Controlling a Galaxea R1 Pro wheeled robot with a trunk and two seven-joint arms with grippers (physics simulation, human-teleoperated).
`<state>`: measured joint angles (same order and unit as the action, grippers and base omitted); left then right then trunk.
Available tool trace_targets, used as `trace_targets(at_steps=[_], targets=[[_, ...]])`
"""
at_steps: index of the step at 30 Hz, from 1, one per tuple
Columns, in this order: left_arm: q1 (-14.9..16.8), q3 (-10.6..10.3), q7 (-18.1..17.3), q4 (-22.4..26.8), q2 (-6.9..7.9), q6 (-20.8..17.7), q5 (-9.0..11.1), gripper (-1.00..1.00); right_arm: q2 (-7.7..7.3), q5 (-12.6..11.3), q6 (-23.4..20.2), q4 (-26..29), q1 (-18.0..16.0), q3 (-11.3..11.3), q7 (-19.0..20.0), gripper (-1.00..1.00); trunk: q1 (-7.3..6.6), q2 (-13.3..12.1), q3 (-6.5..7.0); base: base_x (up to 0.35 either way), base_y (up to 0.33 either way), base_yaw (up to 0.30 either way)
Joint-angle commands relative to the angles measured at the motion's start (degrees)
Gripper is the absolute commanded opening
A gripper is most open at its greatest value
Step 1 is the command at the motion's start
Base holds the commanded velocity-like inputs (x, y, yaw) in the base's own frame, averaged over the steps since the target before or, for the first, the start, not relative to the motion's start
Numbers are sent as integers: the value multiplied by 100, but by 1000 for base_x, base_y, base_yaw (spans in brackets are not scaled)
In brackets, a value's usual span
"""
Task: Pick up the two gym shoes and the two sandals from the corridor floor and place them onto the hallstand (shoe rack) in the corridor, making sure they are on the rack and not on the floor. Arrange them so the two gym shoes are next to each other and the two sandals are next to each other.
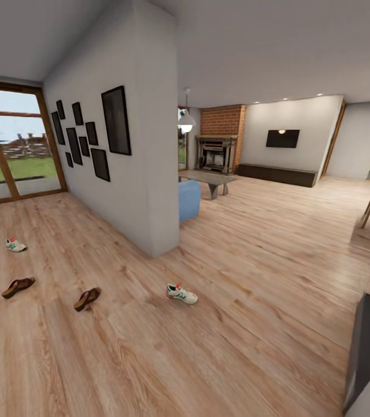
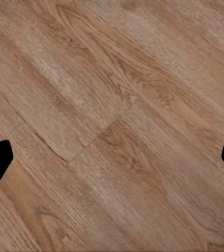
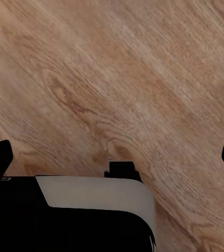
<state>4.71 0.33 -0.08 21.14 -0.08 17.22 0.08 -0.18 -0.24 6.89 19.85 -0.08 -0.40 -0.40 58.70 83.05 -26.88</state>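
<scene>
Four shoes lie loose on the corridor floor (image 1: 121, 347), light wood-grain planks. One gym shoe (image 1: 182, 293) sits near the corner of the grey partition wall (image 1: 144, 185); the second gym shoe (image 1: 15, 245) lies well apart, toward the glazed door (image 1: 17, 145). Between them, nearer the camera: two brown sandals (image 1: 18, 286) (image 1: 87, 298), near each other, not touching. Black picture frames (image 1: 116, 120) hang on the wall; a brick fireplace (image 1: 219, 139) and wall television (image 1: 282, 138) stand beyond. Left gripper (image 2: 112, 157) and right gripper (image 3: 112, 152): fingertips spread wide, nothing between, over bare planks; a pale and black body, probably the robot's base (image 3: 91, 210), lies below the right one.
</scene>
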Motion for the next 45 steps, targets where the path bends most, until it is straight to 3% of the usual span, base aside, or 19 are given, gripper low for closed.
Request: trace_targets(at_steps=[1, 20, 45], targets=[[3, 3, -1, -5, -3, 19, 1, 100, 0, -3, 14, 1, -1, -4, -4, 100, 3, 3, -5, 305, 167, 0], [3, 4, -1, -5, -2, 18, 1, 100, 0, -4, 14, 1, -1, -5, -4, 100, 3, 3, -5, 289, 186, -22], [3, 4, -1, -5, -3, 19, 1, 100, 0, -6, 14, 1, -1, -12, -4, 100, 3, 3, -5, 231, 209, -270]])
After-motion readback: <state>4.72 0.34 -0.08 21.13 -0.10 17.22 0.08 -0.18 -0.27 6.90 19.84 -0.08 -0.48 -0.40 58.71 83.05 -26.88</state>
